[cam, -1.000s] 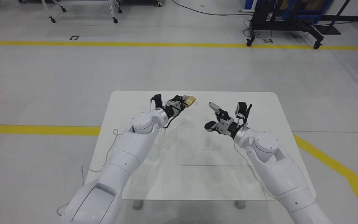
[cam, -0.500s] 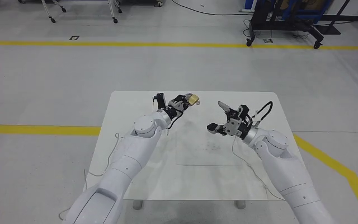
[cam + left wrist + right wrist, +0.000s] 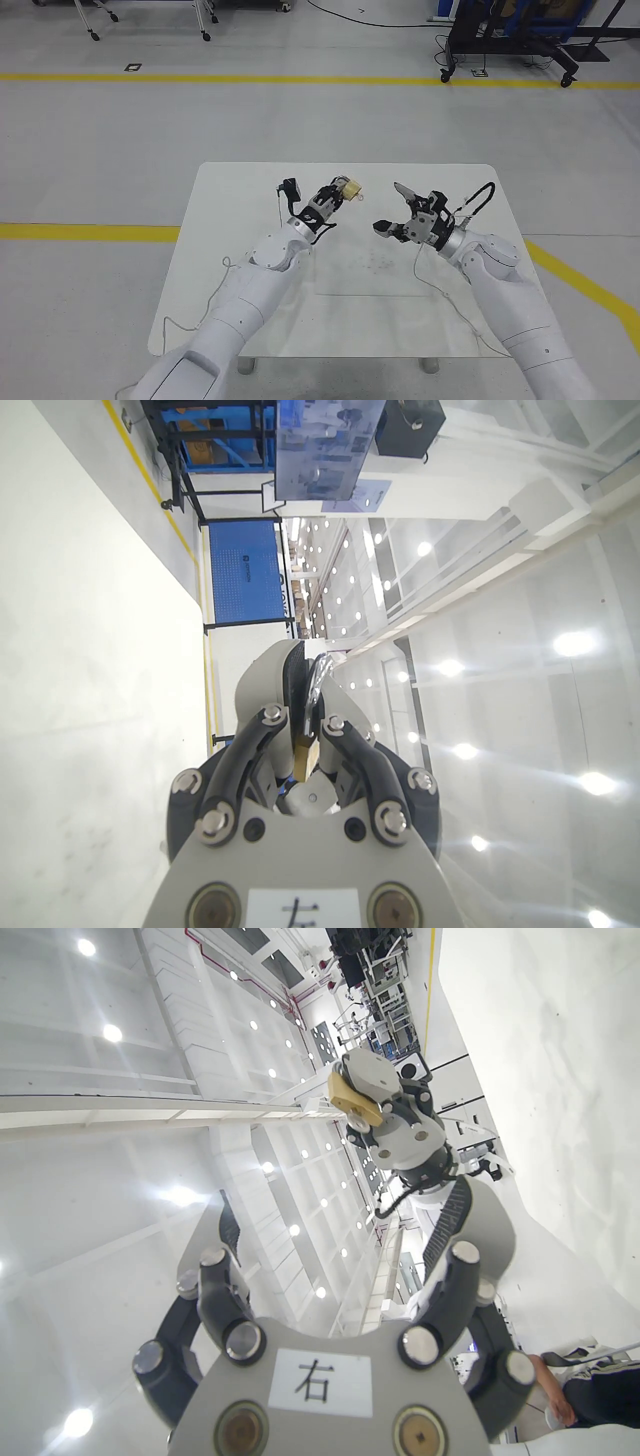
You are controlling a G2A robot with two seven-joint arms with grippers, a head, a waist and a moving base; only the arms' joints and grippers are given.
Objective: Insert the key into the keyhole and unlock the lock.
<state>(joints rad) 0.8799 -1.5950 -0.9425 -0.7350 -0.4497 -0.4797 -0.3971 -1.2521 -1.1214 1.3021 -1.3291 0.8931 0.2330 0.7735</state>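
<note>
A white rectangular table [image 3: 220, 200] stands on a grey floor crossed by yellow floor lines [image 3: 100, 232], with a black wheeled frame [image 3: 510, 45] far behind it. A black cable [image 3: 482, 192] loops off the right arm's wrist. Above the far half of the table the two grippers face each other, apart. The left gripper [image 3: 340, 189] has its jaws closed on a squat brass padlock [image 3: 348, 1098], held clear of the tabletop at the fingertips. The lock's body is a dull gold block, and a small silvery piece [image 3: 357, 1121] shows at one end of it; I cannot tell whether that is the key. The right gripper [image 3: 392, 209] holds nothing, its ribbed jaws spread wide.
</note>
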